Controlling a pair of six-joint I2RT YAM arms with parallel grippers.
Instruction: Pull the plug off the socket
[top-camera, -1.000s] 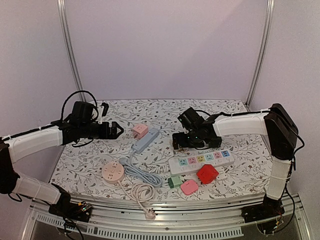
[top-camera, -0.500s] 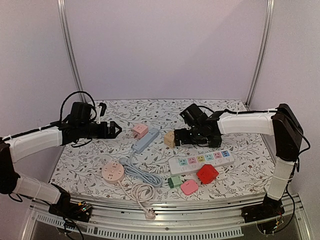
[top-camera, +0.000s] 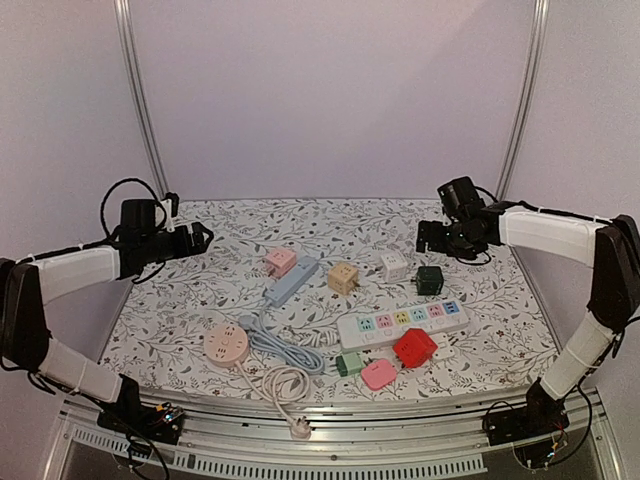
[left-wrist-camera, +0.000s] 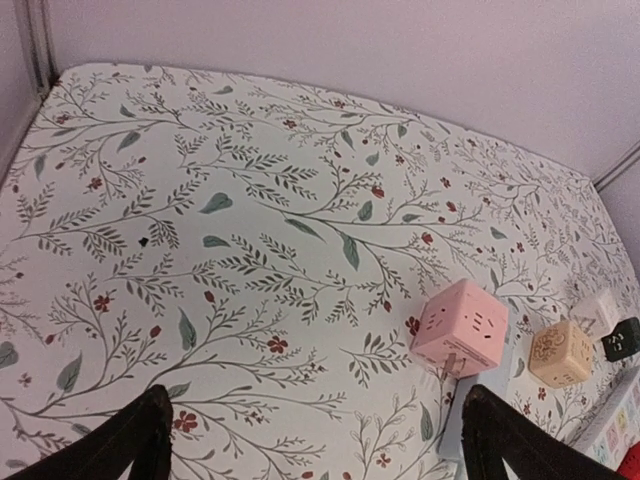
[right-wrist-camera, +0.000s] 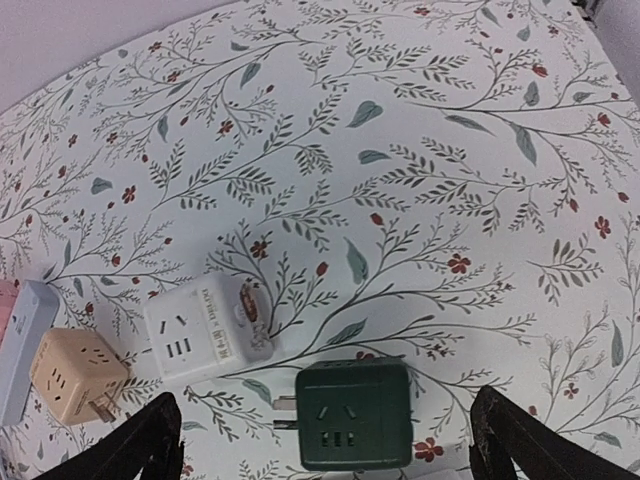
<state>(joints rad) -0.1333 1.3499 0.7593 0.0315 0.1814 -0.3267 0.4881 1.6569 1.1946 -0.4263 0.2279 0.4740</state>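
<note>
A pink cube plug (top-camera: 280, 262) sits at the end of a blue-grey power strip (top-camera: 292, 282); in the left wrist view the pink cube plug (left-wrist-camera: 462, 328) shows its prongs toward the strip (left-wrist-camera: 450, 412). My left gripper (top-camera: 205, 236) is open and empty, up and to the left of them; in its own view the left gripper (left-wrist-camera: 316, 395) hangs over bare cloth. My right gripper (top-camera: 422, 240) is open and empty at the back right. In its view the right gripper (right-wrist-camera: 326, 398) is over a white cube (right-wrist-camera: 190, 335) and a dark green cube (right-wrist-camera: 355, 415).
A tan cube (top-camera: 343, 277), the white cube (top-camera: 394, 266) and the dark green cube (top-camera: 430, 279) lie mid-table. A white strip with coloured sockets (top-camera: 402, 322), a red cube (top-camera: 414, 348), a pink adapter (top-camera: 378, 374), a green plug (top-camera: 349, 363) and a round pink socket (top-camera: 226, 343) with cable lie nearer.
My right gripper has drawn back from the table's middle to the back right, leaving the tan, white and dark green cubes uncovered. My left gripper has drawn back to the left.
</note>
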